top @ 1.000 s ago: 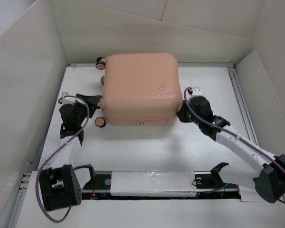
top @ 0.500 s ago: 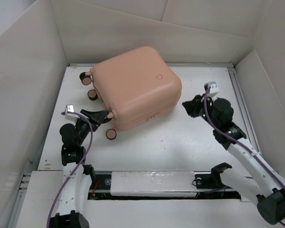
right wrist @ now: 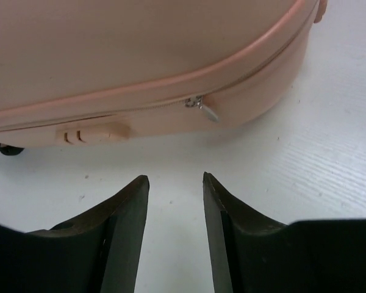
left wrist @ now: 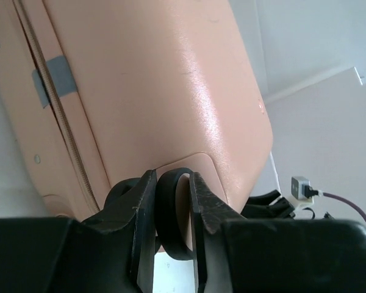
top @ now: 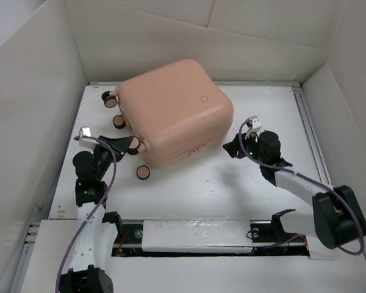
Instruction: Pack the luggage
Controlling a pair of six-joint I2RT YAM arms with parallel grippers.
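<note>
The peach-pink luggage (top: 174,110) lies shut and flat at the back of the table, turned with its wheels to the left. Its round emblem (top: 203,97) faces up. My left gripper (top: 127,145) is shut on one black-rimmed wheel (left wrist: 171,213) at the near left corner, pinching it between both fingers. My right gripper (top: 232,146) stands open just off the luggage's near right side, with nothing between its fingers. In the right wrist view the silver zipper pull (right wrist: 207,110) and a small pink tab (right wrist: 91,132) on the shell (right wrist: 140,49) lie ahead of the gripper (right wrist: 175,178).
White walls (top: 36,91) close in the table on the left, back and right. A second wheel (top: 144,173) rests on the table by the left arm. The base rail (top: 195,235) runs along the near edge.
The luggage swung counter-clockwise, wheels toward the left arm. My left gripper closed on a wheel. My right gripper opened and now sits by the near right side.
</note>
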